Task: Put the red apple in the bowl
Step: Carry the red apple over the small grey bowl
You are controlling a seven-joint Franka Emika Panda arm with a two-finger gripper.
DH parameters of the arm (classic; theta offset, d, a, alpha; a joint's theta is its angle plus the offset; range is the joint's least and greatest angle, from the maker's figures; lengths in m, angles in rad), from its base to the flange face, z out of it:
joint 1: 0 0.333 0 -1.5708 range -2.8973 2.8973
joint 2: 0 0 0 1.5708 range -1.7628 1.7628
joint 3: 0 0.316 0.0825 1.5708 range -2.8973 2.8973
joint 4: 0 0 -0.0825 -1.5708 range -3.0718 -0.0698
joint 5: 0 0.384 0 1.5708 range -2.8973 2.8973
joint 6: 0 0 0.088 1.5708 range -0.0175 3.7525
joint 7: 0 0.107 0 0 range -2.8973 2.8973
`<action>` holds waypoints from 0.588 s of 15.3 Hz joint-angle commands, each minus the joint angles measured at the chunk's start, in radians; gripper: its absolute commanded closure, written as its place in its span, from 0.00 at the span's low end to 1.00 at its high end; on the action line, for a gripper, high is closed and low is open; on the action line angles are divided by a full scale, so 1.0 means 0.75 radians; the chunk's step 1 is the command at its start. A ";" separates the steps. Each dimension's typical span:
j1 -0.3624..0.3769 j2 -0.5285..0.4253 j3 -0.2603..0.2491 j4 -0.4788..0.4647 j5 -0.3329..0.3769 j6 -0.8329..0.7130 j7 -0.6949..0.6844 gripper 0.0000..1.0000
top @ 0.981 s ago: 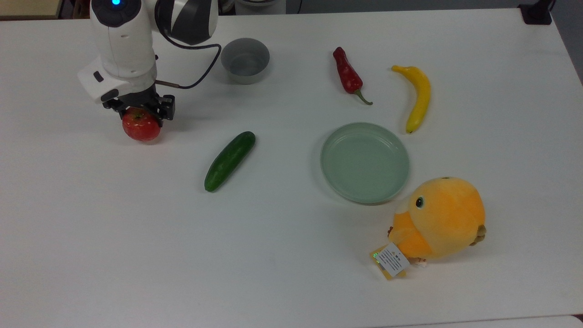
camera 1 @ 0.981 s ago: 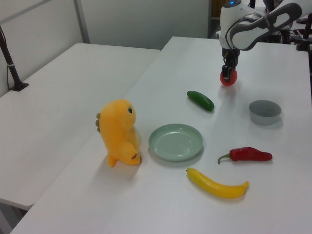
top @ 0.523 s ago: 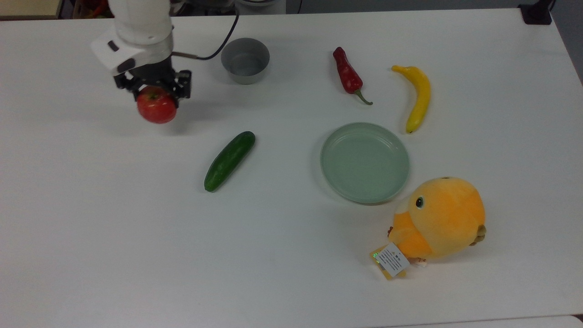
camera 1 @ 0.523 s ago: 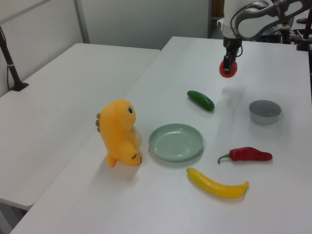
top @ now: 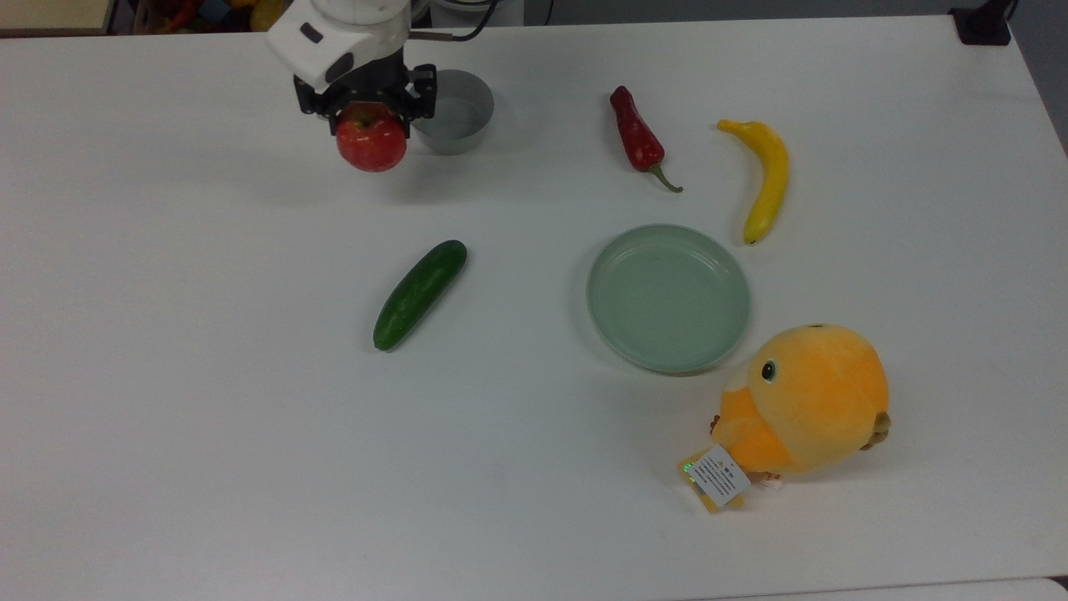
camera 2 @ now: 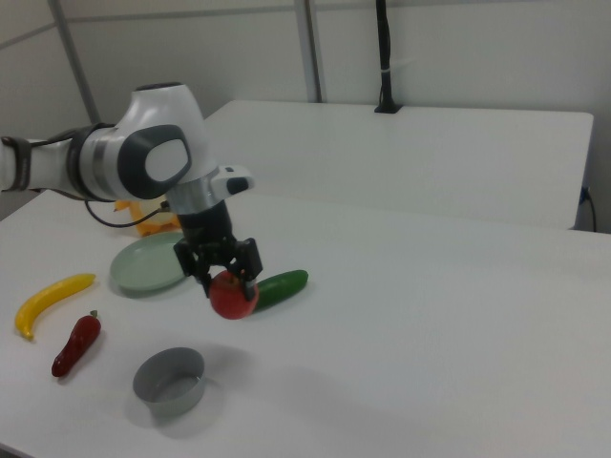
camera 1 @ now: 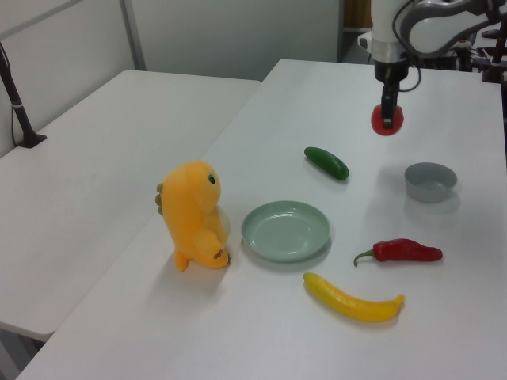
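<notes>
Hanging above the white table [top: 209, 376], the end effector [top: 367, 104] has its two black fingers closed on the upper half of the red apple [top: 371, 143], and the fruit is clear of the surface, its shadow lying on the table below it in the right view. You can see the apple [camera 2: 234, 296] dangling under the fingers in the right view, with the bowl [camera 2: 170, 381] lower down and nearer that camera, sitting on the table apart from the fruit. In the top view the grey bowl [top: 459, 113] stands close to the table's far edge, and the end effector overlaps the bowl's left rim, so the apple is just beside it, not over the opening. The left view shows the apple [camera 1: 387, 120] up in the air, with the bowl [camera 1: 430, 181] below it and to the left view's right.

Across the rest of the table: a cucumber [top: 420, 294] lies diagonally near the middle, a pale-green plate [top: 667, 296] sits to the top view's right of it, and a red chili pepper [top: 637, 135] and a banana [top: 766, 177] lie beyond the plate towards the far edge. An orange plush toy [top: 801, 405] with a paper tag stands just beside the plate on its near side.
</notes>
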 commanded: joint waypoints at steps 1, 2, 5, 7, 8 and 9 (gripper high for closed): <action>0.065 -0.128 0.008 -0.142 -0.009 -0.050 0.004 0.49; 0.079 -0.144 0.008 -0.160 -0.009 -0.064 0.000 0.49; 0.145 -0.246 0.008 -0.264 -0.011 -0.076 -0.008 0.49; 0.183 -0.292 0.008 -0.310 -0.011 -0.119 -0.012 0.49; 0.192 -0.298 0.008 -0.322 -0.011 -0.125 -0.014 0.49; 0.194 -0.310 0.008 -0.332 -0.011 -0.130 -0.018 0.49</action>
